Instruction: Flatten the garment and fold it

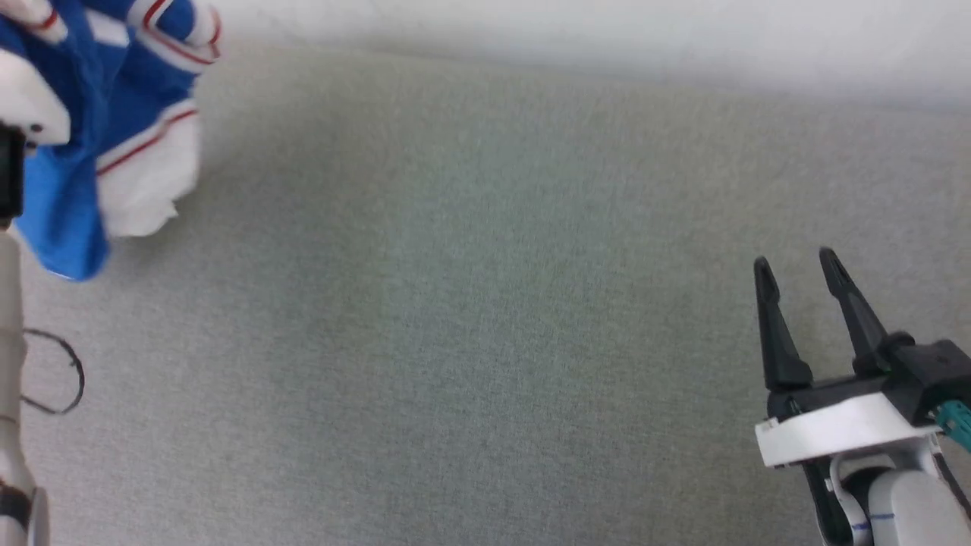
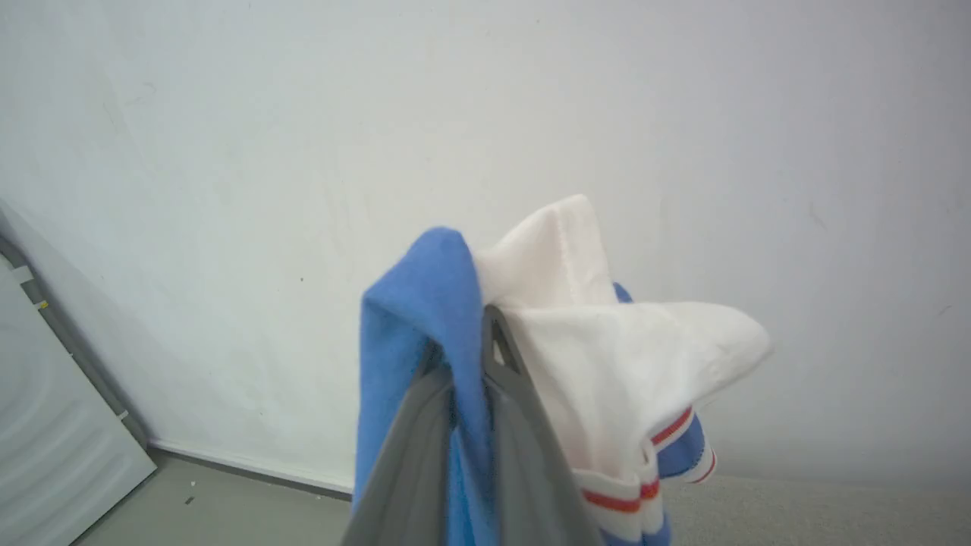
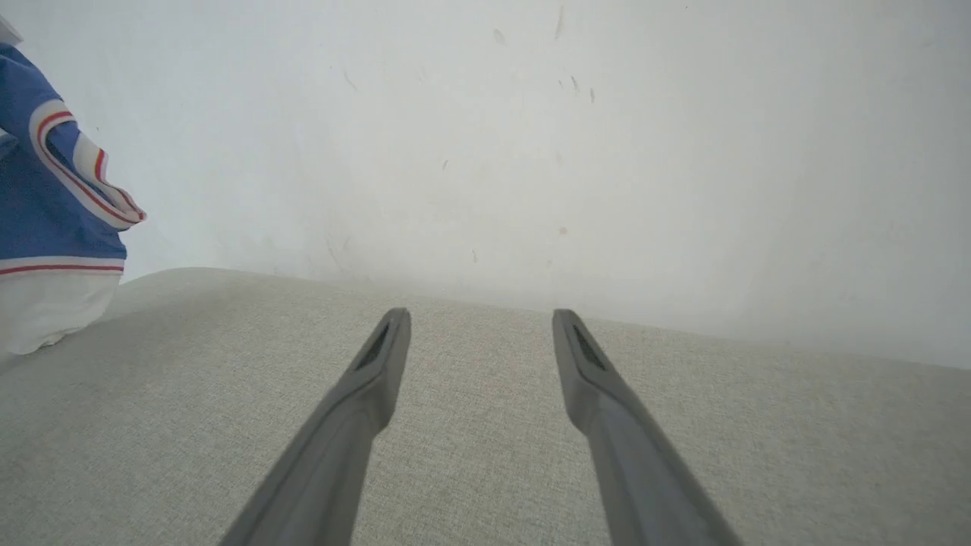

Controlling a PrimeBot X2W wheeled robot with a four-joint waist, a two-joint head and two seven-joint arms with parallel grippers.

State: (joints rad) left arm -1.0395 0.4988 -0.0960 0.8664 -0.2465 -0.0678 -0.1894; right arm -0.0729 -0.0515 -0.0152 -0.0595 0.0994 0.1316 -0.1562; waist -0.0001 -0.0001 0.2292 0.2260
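Observation:
The garment point(image 1: 114, 129) is a royal-blue shirt with white sleeves and red-striped bands, bunched and hanging at the head view's upper left, lifted off the grey fabric surface point(image 1: 470, 303). In the left wrist view my left gripper point(image 2: 464, 334) is shut on a fold of the garment point(image 2: 425, 326), with blue cloth between the fingers and a white sleeve draped to the right. My right gripper point(image 1: 796, 265) stands open at the lower right over bare surface, nothing between its fingers point(image 3: 383, 356). The garment's hanging edge point(image 3: 53, 227) is at the right wrist view's far left.
A pale wall point(image 1: 607, 30) runs along the far edge of the grey surface. My left forearm point(image 1: 11, 364) with a looped cable stands at the head view's left edge. A pale ridged panel point(image 2: 53, 447) leans at the left of the left wrist view.

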